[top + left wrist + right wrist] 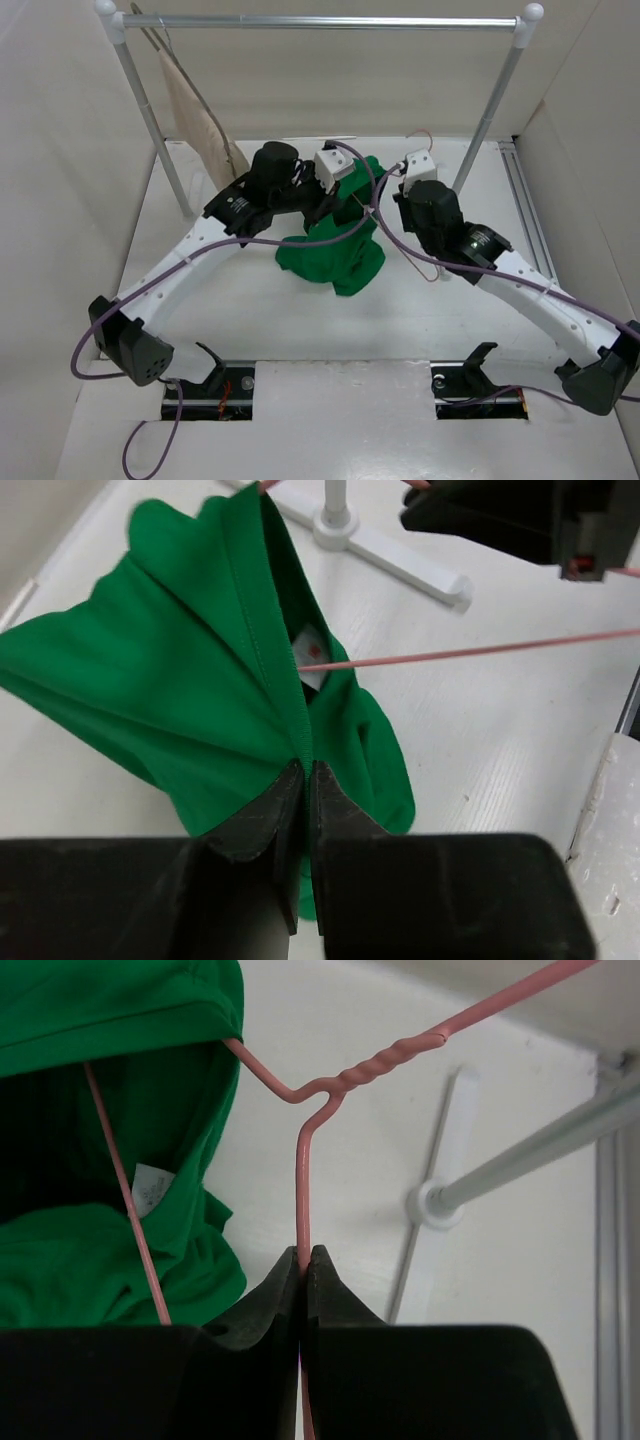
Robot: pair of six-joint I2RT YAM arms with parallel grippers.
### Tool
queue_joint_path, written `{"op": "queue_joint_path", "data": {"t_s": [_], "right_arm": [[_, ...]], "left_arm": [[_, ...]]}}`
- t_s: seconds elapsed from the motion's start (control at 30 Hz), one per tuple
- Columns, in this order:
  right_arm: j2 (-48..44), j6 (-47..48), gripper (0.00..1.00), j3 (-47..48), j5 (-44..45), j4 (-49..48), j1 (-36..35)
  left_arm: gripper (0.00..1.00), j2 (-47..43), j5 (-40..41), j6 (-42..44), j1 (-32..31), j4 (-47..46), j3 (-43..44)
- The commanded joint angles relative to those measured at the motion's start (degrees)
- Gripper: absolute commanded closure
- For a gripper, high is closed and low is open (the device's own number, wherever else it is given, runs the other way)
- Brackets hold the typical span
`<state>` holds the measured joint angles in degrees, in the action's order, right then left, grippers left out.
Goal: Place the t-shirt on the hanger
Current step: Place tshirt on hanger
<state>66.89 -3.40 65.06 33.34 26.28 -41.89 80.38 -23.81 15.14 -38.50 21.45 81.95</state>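
Note:
The bright green t-shirt (335,250) hangs bunched over the middle of the table. My left gripper (325,208) is shut on a stitched hem of the shirt (250,630), the jaws pinching the seam at the tips (305,772). My right gripper (392,192) is shut on the thin pink wire hanger (300,1180) just below its twisted neck. One hanger arm runs into the shirt's opening (110,1020), next to the white label. The hanger wire also crosses the left wrist view (450,652). The hook end is just behind my right gripper.
A silver clothes rack (320,20) spans the back, its posts standing left and right. A beige garment (200,125) hangs on a dark hanger at its left end. The rack's white foot (390,555) lies just beyond the shirt. Walls close in on both sides.

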Motion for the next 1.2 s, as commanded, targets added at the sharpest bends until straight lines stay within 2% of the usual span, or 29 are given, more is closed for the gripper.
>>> {"op": "queue_joint_path", "data": {"t_s": [0.0,0.07,0.1,0.2,0.23,0.33,0.47,0.5,0.6,0.67,0.83,0.93,0.97,1.03,1.1,1.17], "right_arm": [[-1.3,12.0,1.00,4.8,2.4,-10.3,0.9],[-2.4,17.1,1.00,4.8,-2.7,-17.2,0.1],[-2.9,18.7,1.00,4.8,-3.7,-18.2,0.1],[-5.9,24.4,1.00,1.8,-11.0,-21.7,0.2],[-8.1,26.3,1.00,-0.9,-13.2,-22.3,1.4],[-11.2,26.3,1.00,-4.7,-23.9,-22.3,5.0],[-15.9,28.7,1.00,-11.6,-33.7,-23.8,9.9],[-16.4,29.3,1.00,-12.6,-35.2,-24.4,9.9],[-17.1,30.7,1.00,-14.4,-39.7,-26.1,9.9],[-17.7,30.7,1.00,-15.1,-43.0,-27.8,9.9],[-17.1,32.0,1.00,-16.3,-45.6,-27.8,9.9],[-17.1,32.0,1.00,-16.9,-46.3,-28.3,9.9],[-16.6,32.0,1.00,-17.5,-46.4,-28.3,9.9],[-16.6,32.0,1.00,-18.0,-47.0,-28.8,9.9],[-16.1,32.0,1.00,-19.2,-47.0,-29.5,9.9],[-14.6,32.0,1.00,-19.2,-47.5,-30.2,9.9]], "left_arm": [[1.00,-4.9,-3.9,1.6,-0.1,1.5,-0.4],[1.00,-4.9,-5.2,1.6,-0.1,1.5,-0.4],[0.84,-4.9,-6.1,1.0,-0.1,0.9,-0.4],[0.62,-5.4,-6.9,1.6,-0.1,0.2,0.1],[0.51,-6.0,-6.3,3.3,-0.1,0.2,1.5],[0.48,-8.2,-1.6,5.4,1.8,-2.0,3.4],[0.35,-10.3,2.0,15.9,3.6,-5.7,3.4],[0.28,-10.3,3.0,19.5,3.6,-5.7,3.4],[0.16,-8.4,1.8,25.4,3.6,-6.4,1.9],[0.11,-6.6,-1.0,31.9,3.6,-4.6,1.1],[0.08,2.1,-3.1,39.7,4.2,2.9,5.8],[0.09,7.2,-8.2,46.4,7.5,9.6,10.4],[0.09,8.2,-12.0,47.4,9.7,13.5,11.5],[0.12,9.7,-13.9,49.1,11.1,16.2,12.9],[0.24,11.2,-12.8,52.2,11.1,19.2,12.9],[0.40,12.0,-12.3,53.5,11.1,20.6,12.2]]}}
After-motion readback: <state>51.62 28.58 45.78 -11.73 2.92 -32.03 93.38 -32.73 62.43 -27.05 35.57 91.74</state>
